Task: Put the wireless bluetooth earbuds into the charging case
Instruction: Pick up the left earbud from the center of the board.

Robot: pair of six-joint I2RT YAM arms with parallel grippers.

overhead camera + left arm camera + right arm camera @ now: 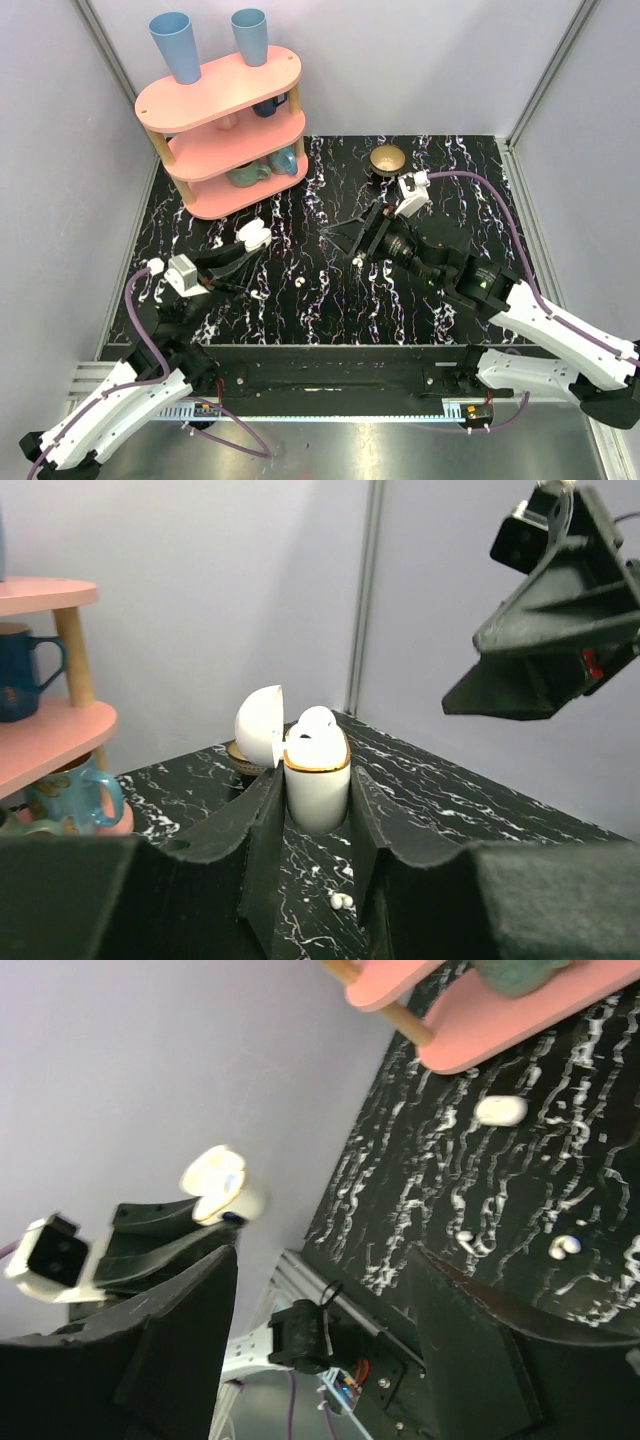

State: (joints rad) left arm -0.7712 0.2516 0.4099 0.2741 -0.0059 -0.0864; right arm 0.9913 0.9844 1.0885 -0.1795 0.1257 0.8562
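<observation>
My left gripper (250, 240) is shut on the white charging case (254, 236) and holds it upright above the table. In the left wrist view, between my fingers (316, 780), the case (317, 785) stands with its lid (260, 725) swung open to the left, and a rounded white earbud (316, 725) sits in its top. A second tiny white earbud (342, 901) lies on the black marbled table below the fingers. It also shows in the right wrist view (565, 1246). My right gripper (356, 240) is open and empty, tilted, right of the case (222, 1185).
A pink three-tier shelf (225, 130) with mugs and two blue cups (178, 45) stands at the back left. A gold bowl (388, 158) sits at the back centre. A white oblong piece (500, 1110) lies near the shelf's foot. Grey walls enclose the table.
</observation>
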